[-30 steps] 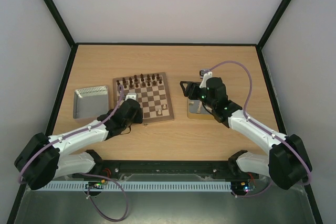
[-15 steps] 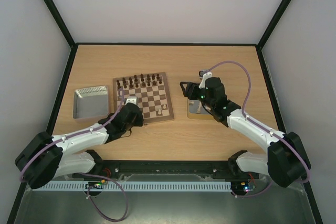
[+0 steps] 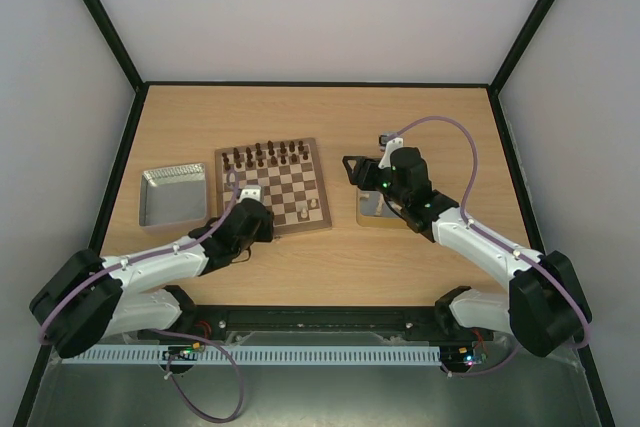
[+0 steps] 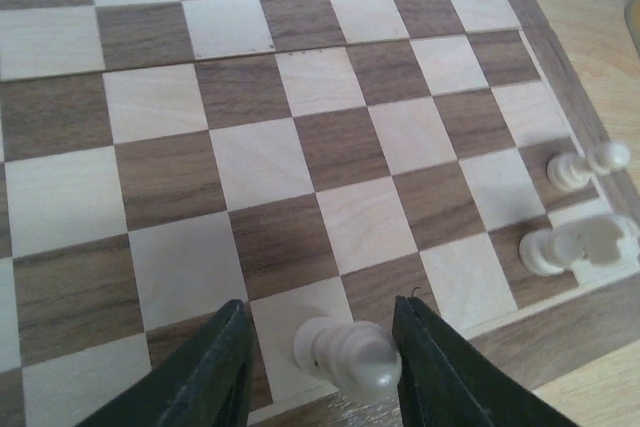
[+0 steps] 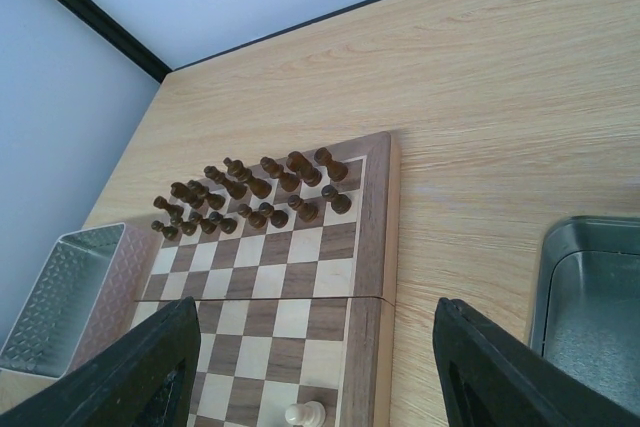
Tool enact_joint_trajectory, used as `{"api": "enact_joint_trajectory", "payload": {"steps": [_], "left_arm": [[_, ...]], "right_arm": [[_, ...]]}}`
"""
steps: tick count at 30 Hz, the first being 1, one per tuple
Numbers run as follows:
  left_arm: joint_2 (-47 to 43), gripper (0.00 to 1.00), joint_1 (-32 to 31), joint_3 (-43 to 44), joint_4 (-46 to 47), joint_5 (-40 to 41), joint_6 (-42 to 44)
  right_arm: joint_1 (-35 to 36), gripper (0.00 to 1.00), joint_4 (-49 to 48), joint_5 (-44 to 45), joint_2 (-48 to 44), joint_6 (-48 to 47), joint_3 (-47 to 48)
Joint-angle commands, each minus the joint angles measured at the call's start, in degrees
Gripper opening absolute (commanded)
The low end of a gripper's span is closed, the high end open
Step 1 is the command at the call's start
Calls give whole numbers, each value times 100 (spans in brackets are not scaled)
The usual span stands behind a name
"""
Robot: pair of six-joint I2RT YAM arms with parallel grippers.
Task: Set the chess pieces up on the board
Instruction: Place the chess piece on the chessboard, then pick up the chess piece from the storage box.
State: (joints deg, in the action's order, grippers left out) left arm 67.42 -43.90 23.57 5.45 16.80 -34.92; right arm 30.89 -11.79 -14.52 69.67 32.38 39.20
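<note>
The board (image 3: 285, 179) lies left of centre on the table. In the left wrist view my left gripper (image 4: 320, 319) stands open around a cream chess piece (image 4: 345, 355). That piece stands on a light square at the board's (image 4: 260, 157) near edge, close to the right finger, with a gap at the left finger. Two more cream pieces (image 4: 580, 167) stand near the board's right corner. From above, my left gripper (image 3: 255, 209) is at the board's near-left edge. My right gripper (image 3: 352, 169) hangs wide open and empty right of the board; its view shows one cream piece (image 5: 305, 413).
Two rows of dark brown pieces (image 3: 265, 155) fill the board's far side and also show in the right wrist view (image 5: 250, 192). A metal tin (image 3: 172, 195) lies left of the board. Another tin (image 3: 375, 209) lies under the right arm, its rim in the right wrist view (image 5: 590, 237).
My left arm has drawn slightly back and to the right along the board's near edge. My right gripper has shifted a little and stays open.
</note>
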Motion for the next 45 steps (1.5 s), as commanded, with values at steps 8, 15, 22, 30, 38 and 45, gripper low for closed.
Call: {"api": "enact_joint_trajectory", "payload": {"steps": [8,15,22,30,38,45], "left_arm": [[-420,71,74,915,-931,28,2],[-687,72,786,1396,-1448,-415,-42],[-1229,72,1943,1743,-2001,-1120,91],[-1771,72,2490,2314,-2825,-1300,-33],[-1585,72,2500,2812,-3011,-1772,-67],[-1548,71,2498,2667,-2653,-2236,-243]], "right_arm": [[31,64,240,174,-311,64,25],[31,64,886,806,-454,190,165],[31,63,2208,1924,-478,535,456],[-286,60,3738,2378,-267,1173,1056],[-957,52,5216,1761,479,1136,1851],[-1018,50,5432,701,1255,594,2042]]}}
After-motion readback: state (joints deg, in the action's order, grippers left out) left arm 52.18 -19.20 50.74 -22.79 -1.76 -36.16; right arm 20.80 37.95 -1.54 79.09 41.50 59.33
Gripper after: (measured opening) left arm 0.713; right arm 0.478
